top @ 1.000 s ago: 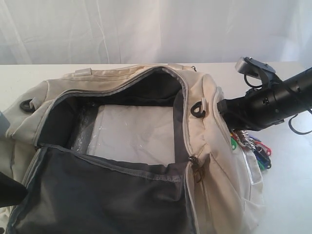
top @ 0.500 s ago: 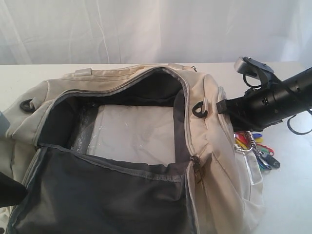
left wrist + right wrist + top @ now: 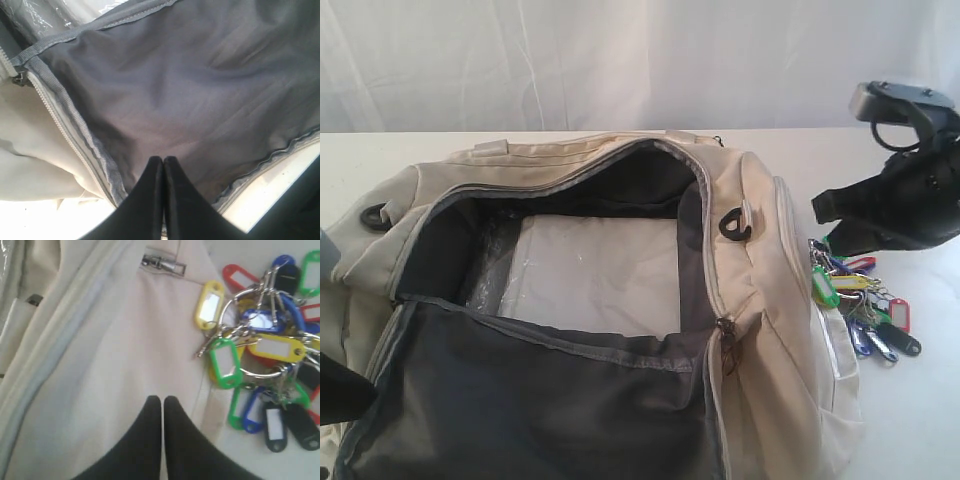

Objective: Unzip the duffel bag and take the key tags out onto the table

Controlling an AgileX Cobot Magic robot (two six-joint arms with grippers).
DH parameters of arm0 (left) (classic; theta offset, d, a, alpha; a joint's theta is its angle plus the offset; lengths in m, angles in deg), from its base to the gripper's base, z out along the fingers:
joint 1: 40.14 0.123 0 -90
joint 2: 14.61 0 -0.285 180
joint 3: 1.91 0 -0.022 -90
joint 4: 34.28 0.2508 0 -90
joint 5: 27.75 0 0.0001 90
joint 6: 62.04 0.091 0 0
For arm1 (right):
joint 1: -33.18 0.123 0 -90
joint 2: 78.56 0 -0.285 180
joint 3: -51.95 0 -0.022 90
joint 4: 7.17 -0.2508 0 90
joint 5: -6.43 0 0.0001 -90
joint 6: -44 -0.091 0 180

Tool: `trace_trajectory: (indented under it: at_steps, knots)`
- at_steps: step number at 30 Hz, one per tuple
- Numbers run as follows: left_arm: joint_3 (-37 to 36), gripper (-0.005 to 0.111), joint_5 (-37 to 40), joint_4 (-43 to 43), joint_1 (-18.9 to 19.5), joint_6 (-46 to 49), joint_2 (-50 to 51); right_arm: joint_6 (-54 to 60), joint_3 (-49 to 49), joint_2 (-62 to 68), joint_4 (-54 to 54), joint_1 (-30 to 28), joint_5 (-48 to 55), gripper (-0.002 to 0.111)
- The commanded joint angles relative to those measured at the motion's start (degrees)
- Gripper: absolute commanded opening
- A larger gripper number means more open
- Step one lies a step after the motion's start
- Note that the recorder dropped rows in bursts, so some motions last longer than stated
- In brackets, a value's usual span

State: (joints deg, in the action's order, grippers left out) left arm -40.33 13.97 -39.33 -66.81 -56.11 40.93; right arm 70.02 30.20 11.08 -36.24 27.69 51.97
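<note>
- The duffel bag (image 3: 760, 330) lay unzipped on the white worktop (image 3: 920, 420). Its top flap (image 3: 540, 400) was folded toward the near edge, with the dark grey lining facing up.
- Inside the open main compartment, a pale floor panel under clear plastic film (image 3: 595, 275) was visible.
- A black D-ring (image 3: 733, 225) stood at the bag's right-hand end, above the end panel.
- The key tags (image 3: 860, 300) were out of the bag and rested on the worktop just beside its right-hand end. The bunch held green, yellow, blue, red and black tags on metal rings.
- In the right wrist view, one green and one yellow tag overlapped the edge of the beige fabric. A metal zipper pull (image 3: 162, 263) lay on the fabric near them.
- Right claw (image 3: 161, 401): fully closed, fingertips together, holding nothing. It was positioned over the bag's beige end panel, beside the key tags and apart from them.
- Left claw (image 3: 163, 161): fully closed, fingertips together, with nothing visible between them. It was positioned over the grey lining of the folded flap, near the zipper edge.
- Whether the left claw touched the lining could not be determined.
</note>
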Motion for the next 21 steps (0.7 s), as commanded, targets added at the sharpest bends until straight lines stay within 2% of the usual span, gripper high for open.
trace_trajectory:
  at_steps: [1, 5, 12, 21]
  knots:
    - [-0.29, 0.000, 0.18, -0.97, -0.46, 0.13, -0.40, -3.53, -0.34, -6.49, 3.60, -0.22, 0.00, 0.000]
    - [-0.29, 0.000, -0.18, -0.96, -0.46, 0.29, -0.40, -3.53, -4.98, -16.97, 3.56, -0.22, 0.41, 0.000]
    - [-0.29, 0.000, -1.47, -0.48, -0.46, 0.54, -0.40, -3.53, -12.81, -30.82, 3.56, -0.22, -6.83, 0.000]
    - [-0.29, 0.000, -5.36, 1.27, -0.46, 3.92, -0.40, -3.63, -19.55, -38.23, 2.69, -0.22, -15.18, 0.000]
